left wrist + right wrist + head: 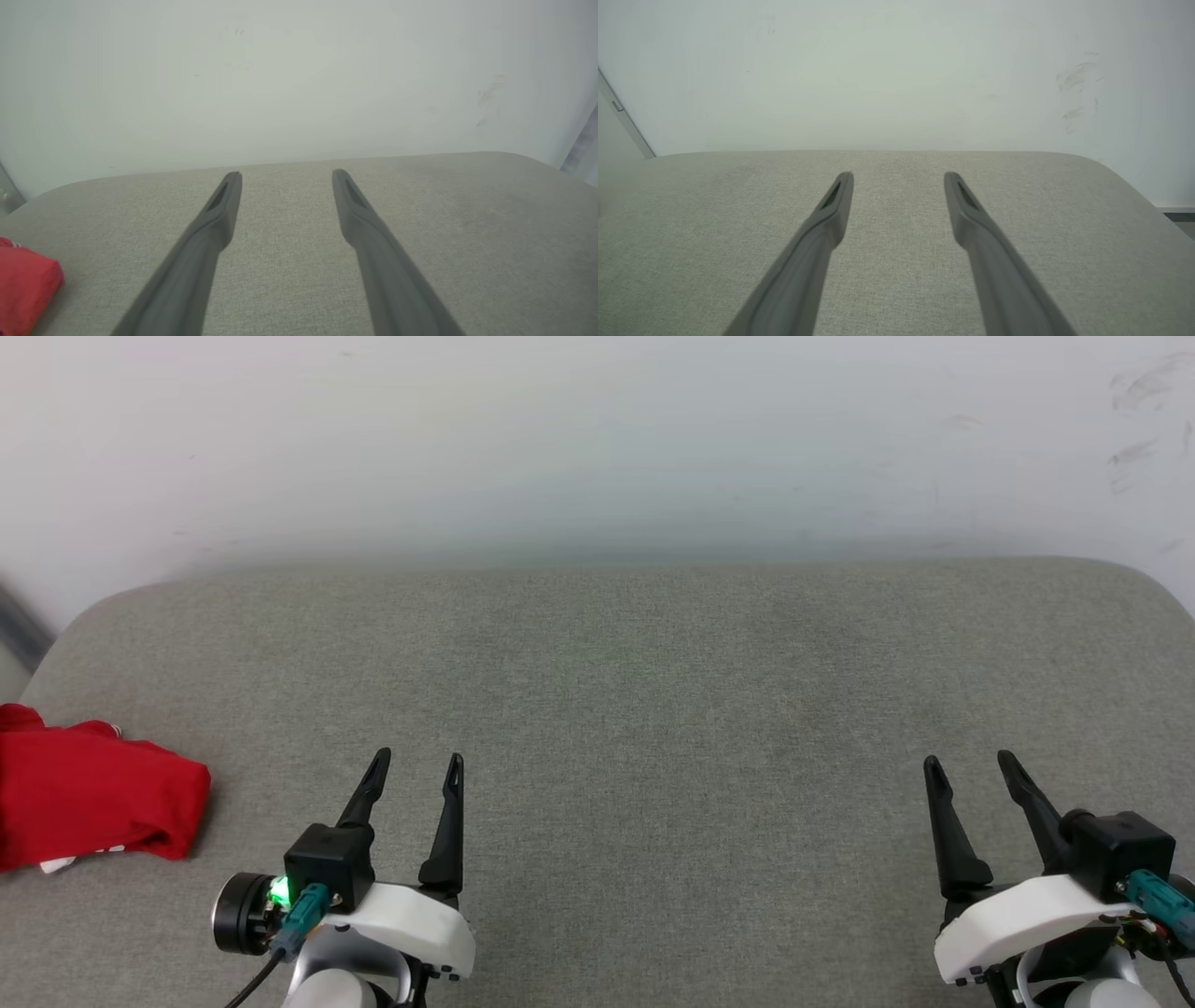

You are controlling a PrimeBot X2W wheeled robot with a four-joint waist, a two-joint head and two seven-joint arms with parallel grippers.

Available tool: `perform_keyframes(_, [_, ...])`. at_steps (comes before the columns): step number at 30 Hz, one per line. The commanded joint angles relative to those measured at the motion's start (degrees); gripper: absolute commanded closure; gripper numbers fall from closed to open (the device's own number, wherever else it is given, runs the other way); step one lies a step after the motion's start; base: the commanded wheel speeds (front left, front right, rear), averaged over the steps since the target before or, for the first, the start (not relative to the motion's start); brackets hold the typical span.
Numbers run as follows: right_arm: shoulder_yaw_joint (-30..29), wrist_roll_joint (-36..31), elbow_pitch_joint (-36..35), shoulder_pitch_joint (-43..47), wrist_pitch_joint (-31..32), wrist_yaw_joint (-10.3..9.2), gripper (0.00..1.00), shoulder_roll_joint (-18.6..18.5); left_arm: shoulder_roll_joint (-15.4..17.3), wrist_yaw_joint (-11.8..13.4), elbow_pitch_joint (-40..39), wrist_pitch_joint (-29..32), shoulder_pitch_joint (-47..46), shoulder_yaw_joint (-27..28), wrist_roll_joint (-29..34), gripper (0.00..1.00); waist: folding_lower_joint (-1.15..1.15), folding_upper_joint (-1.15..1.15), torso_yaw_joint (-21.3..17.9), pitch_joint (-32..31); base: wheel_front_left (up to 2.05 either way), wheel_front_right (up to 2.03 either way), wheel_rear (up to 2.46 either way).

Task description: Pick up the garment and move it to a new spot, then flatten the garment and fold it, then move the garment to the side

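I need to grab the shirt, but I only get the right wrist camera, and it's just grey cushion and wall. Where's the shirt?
Observer: The shirt lies bundled up at the far left edge of the cushion, on the robot's left side.
Operator: Is the other arm near it?
Observer: Yes, the left jaws are just to the shirt's right, not touching it.
Operator: Are they open?
Observer: Yes, they stand wide apart and hold nothing.
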Motion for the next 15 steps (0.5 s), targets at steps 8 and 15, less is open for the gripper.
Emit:
perform_keyframes(8, [-0.7,-2.2,-0.5,0.7,-0.8,-0.02,0.00,0.2,-0.1,0.5,0.3,-1.3,-0.5,-0.5,3.7,0.00,0.00,0.00,-0.1,0.0,0.00,0.00,0.00])
perform_keyframes(15, [-0.7,-3.6,-0.3,0.7,-1.5,-0.02,0.00,0.2,-0.3,0.8,0.7,-1.9,-0.4,-0.5,6.1,0.00,0.00,0.00,-0.1,0.0,0.00,0.00,0.00])
